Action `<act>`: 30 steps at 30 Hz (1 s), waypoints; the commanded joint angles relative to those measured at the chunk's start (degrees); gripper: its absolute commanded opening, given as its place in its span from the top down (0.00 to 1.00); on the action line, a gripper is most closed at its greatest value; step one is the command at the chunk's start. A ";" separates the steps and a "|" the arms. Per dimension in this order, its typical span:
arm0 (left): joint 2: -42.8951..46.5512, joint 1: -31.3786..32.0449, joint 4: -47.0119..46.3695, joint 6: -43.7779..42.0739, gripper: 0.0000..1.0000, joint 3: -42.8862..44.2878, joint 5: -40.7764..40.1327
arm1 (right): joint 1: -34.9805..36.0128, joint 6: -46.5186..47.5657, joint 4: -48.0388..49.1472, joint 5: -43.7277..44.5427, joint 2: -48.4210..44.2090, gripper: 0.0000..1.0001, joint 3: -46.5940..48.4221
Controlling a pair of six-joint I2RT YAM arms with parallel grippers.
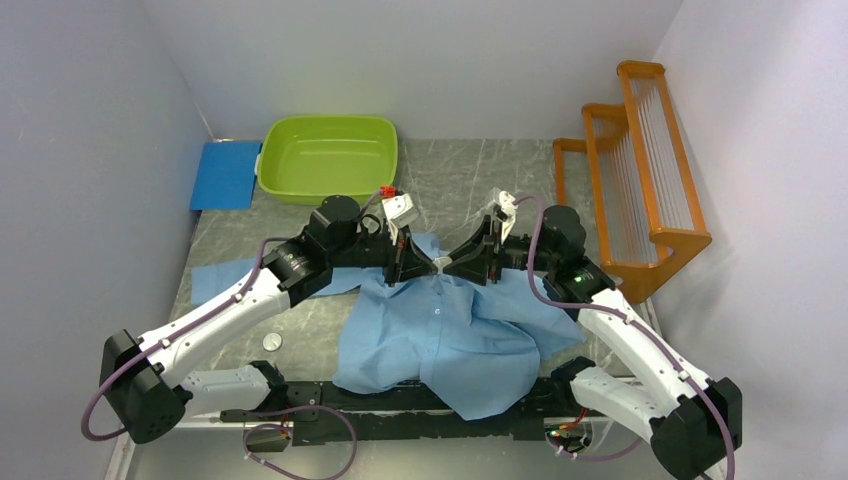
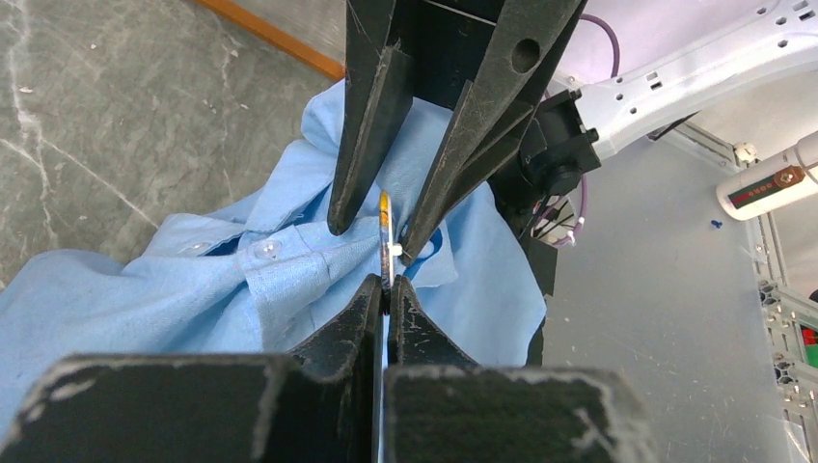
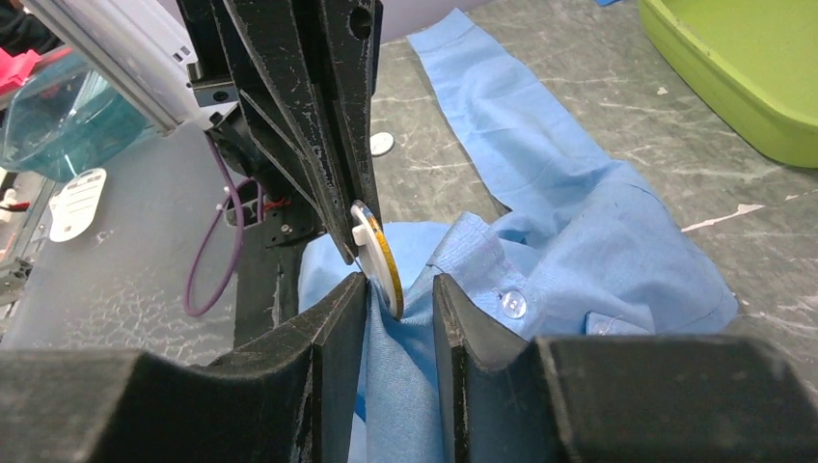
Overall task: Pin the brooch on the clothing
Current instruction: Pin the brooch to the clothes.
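The clothing, a light blue shirt (image 1: 450,340), lies crumpled on the table between the arms, collar toward the back. Both grippers meet over its collar. My left gripper (image 1: 422,262) (image 2: 387,285) is shut on the edge of the brooch (image 2: 386,224) (image 3: 378,253), a thin round disc with a yellow rim and a white clasp, held on edge against the cloth. My right gripper (image 1: 456,265) (image 3: 400,291) faces it with jaws partly apart, straddling a raised fold of the shirt (image 3: 579,241) and the brooch's lower edge. A gap shows beside its right finger.
A green tub (image 1: 328,158) stands at the back left beside a blue pad (image 1: 226,174). An orange rack (image 1: 640,170) fills the back right. A small white disc (image 1: 271,341) lies on the table left of the shirt. One sleeve stretches out to the left.
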State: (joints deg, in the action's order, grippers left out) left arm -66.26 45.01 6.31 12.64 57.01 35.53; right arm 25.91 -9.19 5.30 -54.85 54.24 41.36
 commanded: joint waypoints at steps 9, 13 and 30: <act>-0.38 0.42 -1.78 -0.71 0.97 3.80 2.57 | 0.61 0.48 -5.12 6.59 3.56 0.75 6.74; -0.68 0.42 -1.52 -0.78 0.97 4.06 2.59 | 0.89 -0.86 -6.97 9.36 3.68 0.79 7.20; 0.82 0.36 -4.42 0.87 0.97 -0.01 1.32 | 0.90 -6.93 5.30 12.69 -1.61 1.00 -0.04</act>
State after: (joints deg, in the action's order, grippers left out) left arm -67.40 44.29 5.30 11.73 57.23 32.60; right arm 27.22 -14.85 1.78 -46.70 53.91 42.68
